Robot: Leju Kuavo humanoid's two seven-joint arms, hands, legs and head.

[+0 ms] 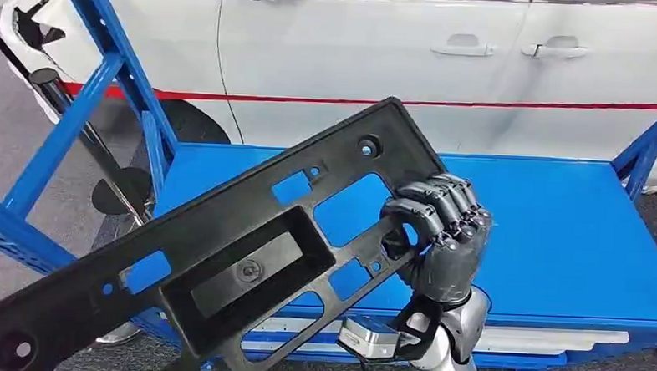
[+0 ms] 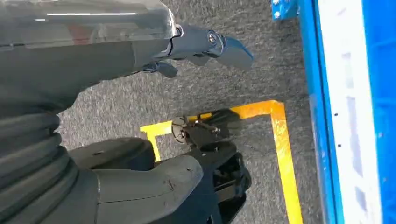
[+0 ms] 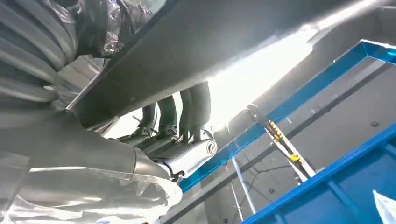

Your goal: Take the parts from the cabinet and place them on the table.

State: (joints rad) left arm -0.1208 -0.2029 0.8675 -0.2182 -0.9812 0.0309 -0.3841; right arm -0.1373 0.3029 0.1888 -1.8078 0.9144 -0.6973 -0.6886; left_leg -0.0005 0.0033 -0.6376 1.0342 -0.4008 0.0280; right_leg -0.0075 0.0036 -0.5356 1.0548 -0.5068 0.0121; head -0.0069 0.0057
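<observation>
We have the long black plastic panel [image 1: 222,256] up in the air, tilted, its high end over the near side of the blue bench [image 1: 557,237] and its low end hanging well out past the bench's left corner. Our right robot hand [image 1: 440,232] has it near the high end, fingers curled over a rib of the panel through one of its openings; the right wrist view shows those fingers [image 3: 196,109] wrapped round the edge, so we judge the grip firm but far off-centre.

Our left robot hand [image 2: 205,46] hangs by the bench's front edge over the grey floor, holding nothing; its fingers are open, not curled.

Now the set-down. The panel is long and held at one end, so it will want to swing and droop. We'd bring it further in over the bench, level it, lower the far end first, and only loosen our fingers once the panel lies flat.
</observation>
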